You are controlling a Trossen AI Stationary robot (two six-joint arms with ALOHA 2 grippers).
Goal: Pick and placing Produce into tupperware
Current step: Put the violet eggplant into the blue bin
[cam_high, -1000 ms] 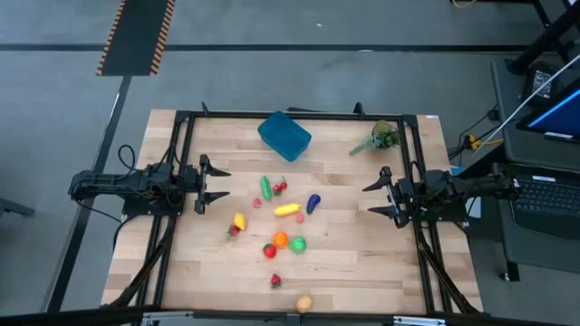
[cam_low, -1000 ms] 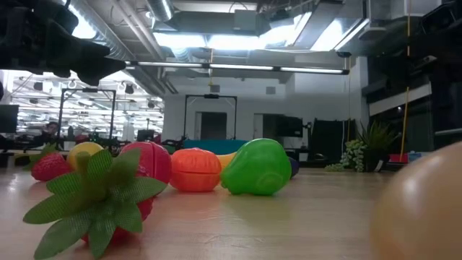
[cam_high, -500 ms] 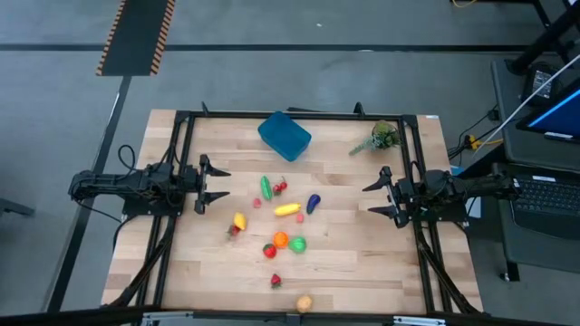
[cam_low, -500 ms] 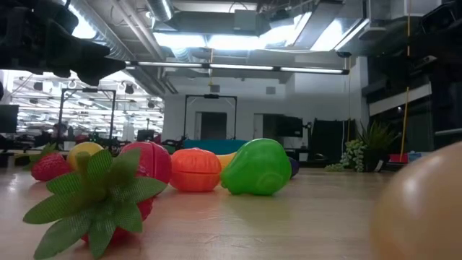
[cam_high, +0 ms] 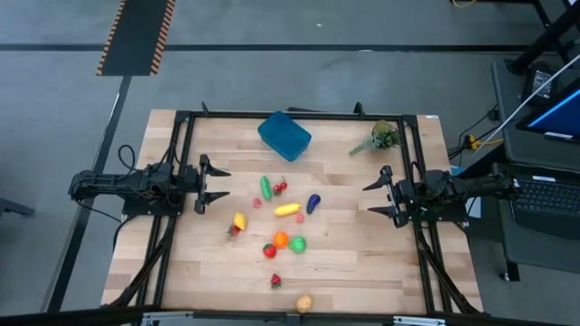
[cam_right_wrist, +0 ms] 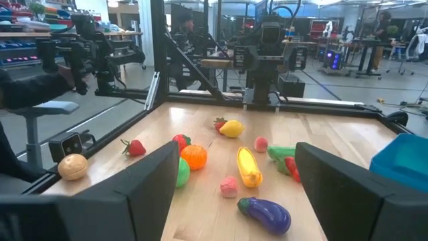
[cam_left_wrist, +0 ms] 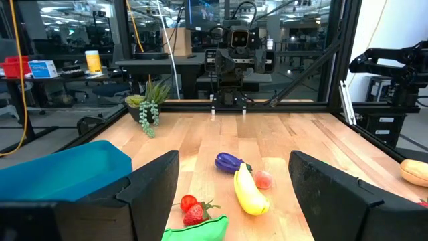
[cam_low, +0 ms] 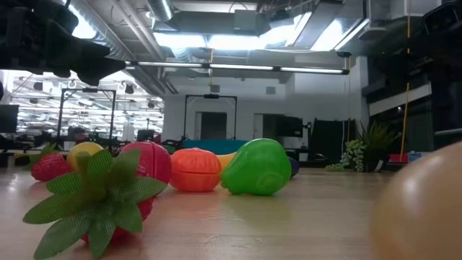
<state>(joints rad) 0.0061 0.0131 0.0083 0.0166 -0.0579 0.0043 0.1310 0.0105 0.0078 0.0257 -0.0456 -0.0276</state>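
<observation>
The produce lies loose on the wooden table's middle: a green cucumber [cam_high: 265, 186], a yellow banana [cam_high: 287, 209], a purple eggplant [cam_high: 313, 203], a lemon [cam_high: 239, 220], an orange [cam_high: 281, 240], a green pear [cam_high: 297, 244], a strawberry [cam_high: 275, 281] and a tan potato [cam_high: 304, 303]. The blue tupperware [cam_high: 284, 135] stands on its base near the far edge. My left gripper [cam_high: 217, 184] is open at the table's left side and points level at the produce. My right gripper [cam_high: 370, 198] is open at the right side and faces it. Neither holds anything.
A grey-green plant sprig [cam_high: 383, 138] lies at the far right corner. A black frame [cam_high: 299, 115] runs round the table's edges. In the low view the strawberry's leaf [cam_low: 101, 191] and the potato [cam_low: 426, 209] fill the near foreground.
</observation>
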